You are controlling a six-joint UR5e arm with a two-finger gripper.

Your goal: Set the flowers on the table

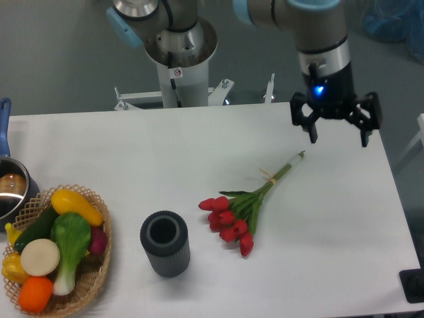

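**Operator:** What is found along the near edge of the table (199,139)?

**Technician:** At the near left, a wicker basket (93,278) of toy vegetables is seated on the white surface. Just beside it to the right, a dark grey ribbed vase (165,243) is seen upright with its mouth open upward. Both are well apart from the arm.

**Operator:** Where are the flowers located?

**Technician:** The flowers (242,212) are laid flat on the table, right of the vase and not touching it. The red buds are clustered at the near, lower-left end. The green stems are directed up and to the right, so the long axis is set on a diagonal from near left to far right. A pale band is seen around the stems past the midpoint, and the cut ends are pointed toward the far right corner.

**Operator:** What is the condition of the claw?

**Technician:** The claw (336,136) is positioned beyond the stem tips, near the far right edge of the table. The two fingers are spread wide apart and pointed downward. Nothing is held between them, and no contact with the stems is visible. A blue indicator is lit on the wrist above.

**Operator:** What is observed farthest back?

**Technician:** The arm base pedestal (179,59) is mounted behind the far edge of the table. A pot (10,189) is partly cut off at the left edge.
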